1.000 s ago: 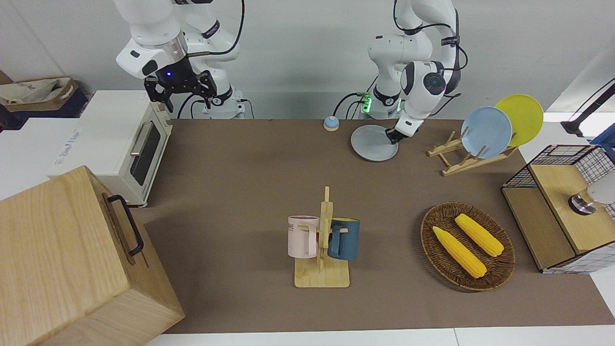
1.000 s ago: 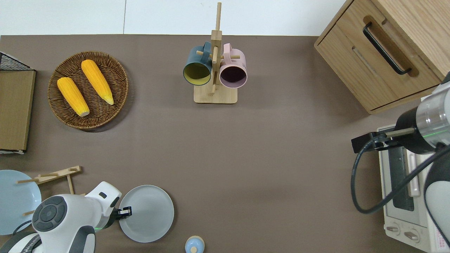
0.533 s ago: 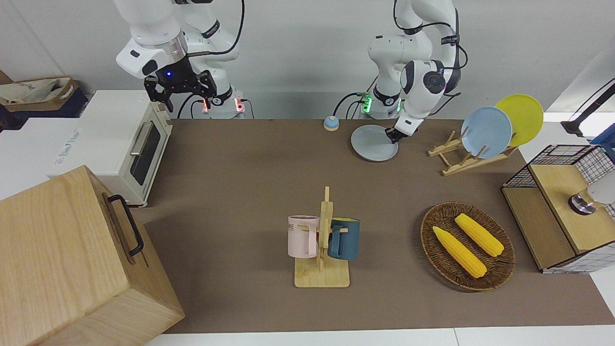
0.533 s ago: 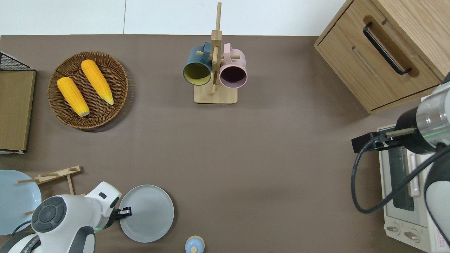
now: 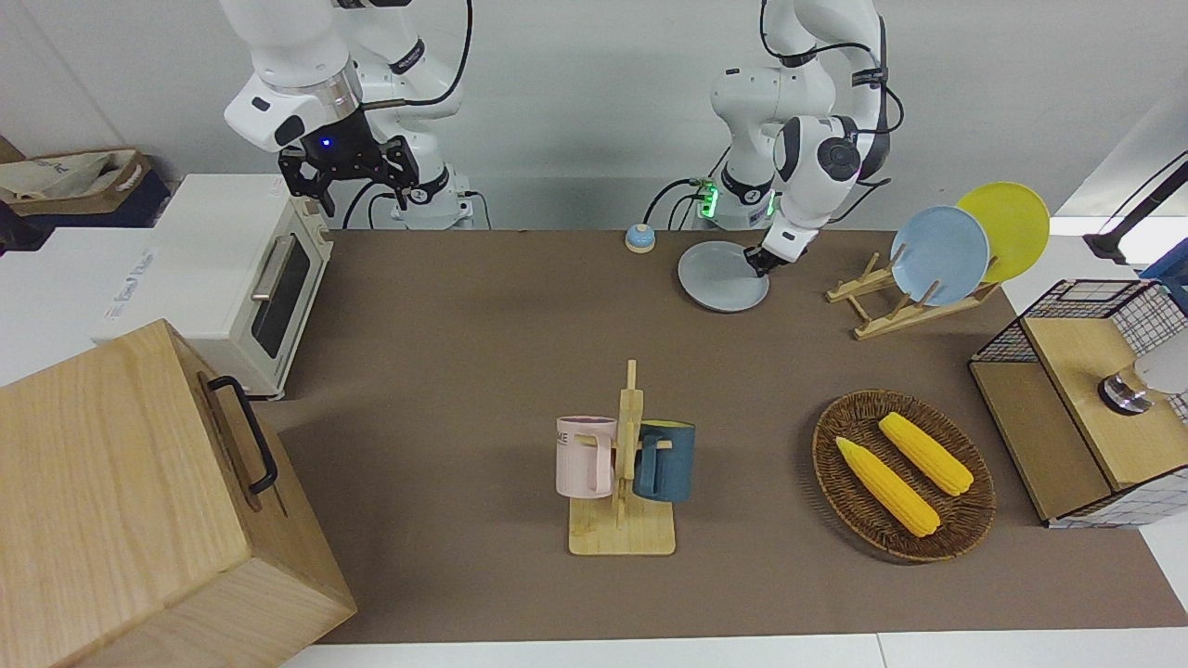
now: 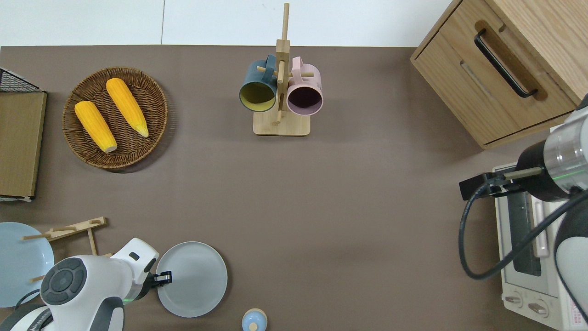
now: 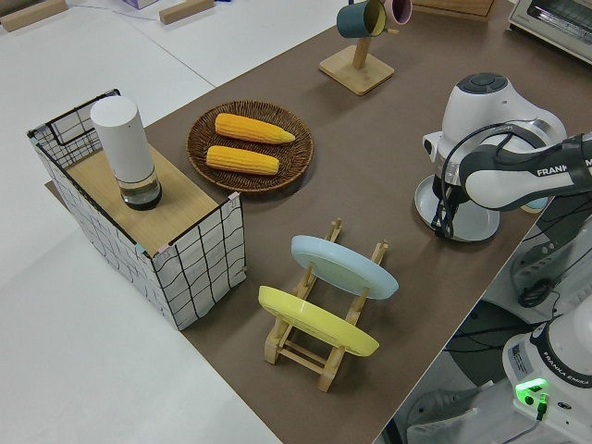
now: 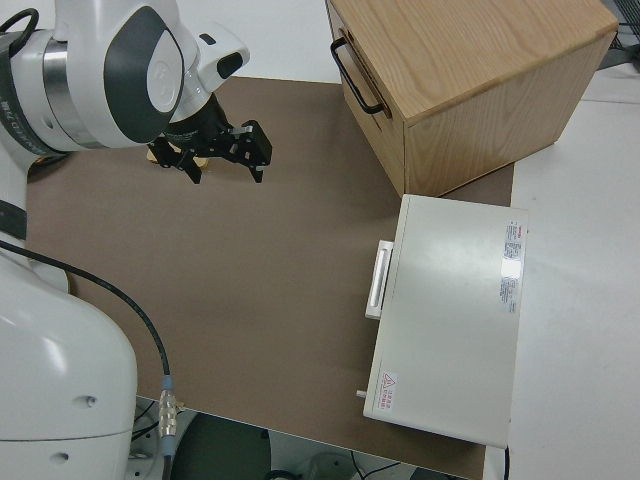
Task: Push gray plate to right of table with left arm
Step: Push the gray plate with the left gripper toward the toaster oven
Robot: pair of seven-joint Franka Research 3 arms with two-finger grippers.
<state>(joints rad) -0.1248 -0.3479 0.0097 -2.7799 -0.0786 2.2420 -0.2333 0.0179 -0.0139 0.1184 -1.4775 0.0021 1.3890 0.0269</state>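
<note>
The gray plate [image 5: 716,278] [image 6: 195,280] lies flat on the brown table [image 5: 464,371], close to the robots' edge and near the left arm's base. My left gripper [image 5: 761,263] [image 6: 164,277] is down at the plate's rim on the side toward the left arm's end of the table. Its fingertips look shut and touch the rim. In the left side view the arm's wrist covers most of the plate [image 7: 481,227]. The right arm is parked, and its gripper [image 5: 351,181] [image 8: 222,152] is open and holds nothing.
A small blue bell [image 6: 254,320] sits beside the plate toward the right arm's end. A wooden rack [image 5: 891,301] holds a sky-blue and a yellow plate. Farther out stand a mug rack [image 5: 624,464] and a corn basket [image 5: 902,475]. A toaster oven [image 5: 251,278] and wooden box [image 5: 139,501] fill the right arm's end.
</note>
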